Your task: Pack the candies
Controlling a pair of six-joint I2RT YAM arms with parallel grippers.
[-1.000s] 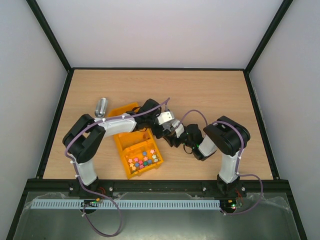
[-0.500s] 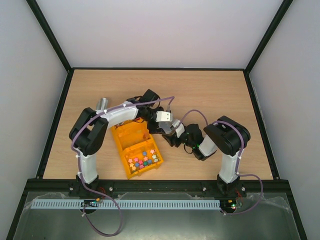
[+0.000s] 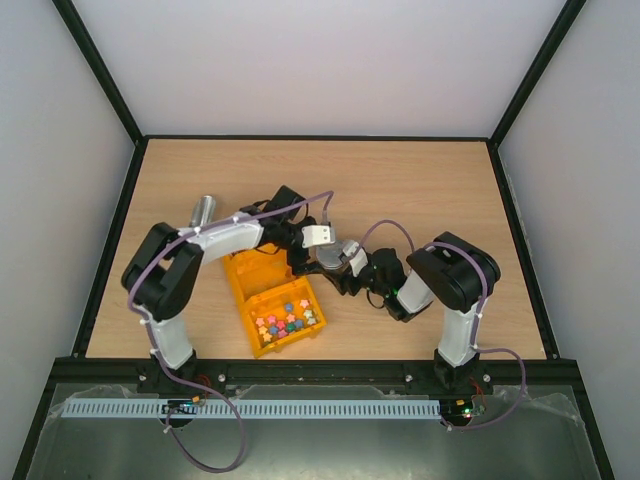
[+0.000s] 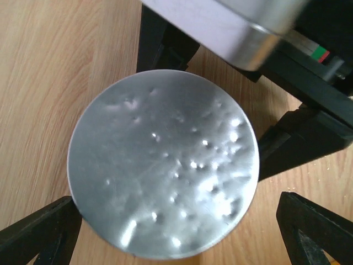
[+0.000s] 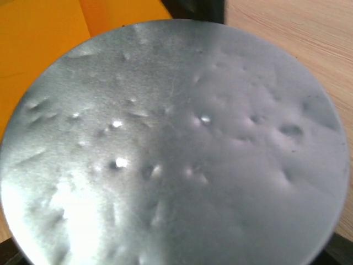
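The candies (image 3: pixel 287 320) are small colourful star-like pieces lying in the near compartment of an orange bin (image 3: pixel 262 272). Between the two grippers hangs a round, dented metal disc (image 4: pixel 162 163), just right of the bin; it fills the right wrist view (image 5: pixel 171 149). My left gripper (image 4: pixel 179 234) is open, its black fingers (image 4: pixel 41 232) standing on either side of the disc's lower rim. My right gripper (image 3: pixel 347 262) comes in from the opposite side, and its dark fingers (image 4: pixel 160 49) lie against the disc's rim, holding it.
A shiny metal cylinder (image 3: pixel 203 211) lies on the wooden table (image 3: pixel 420 190) behind and left of the bin. Both forearms crowd the table's middle. A black frame (image 3: pixel 320 137) borders the table at the back and sides.
My left arm still reaches over the far part of the bin. The left gripper shifted slightly left and widened. The right arm and the disc stayed put.
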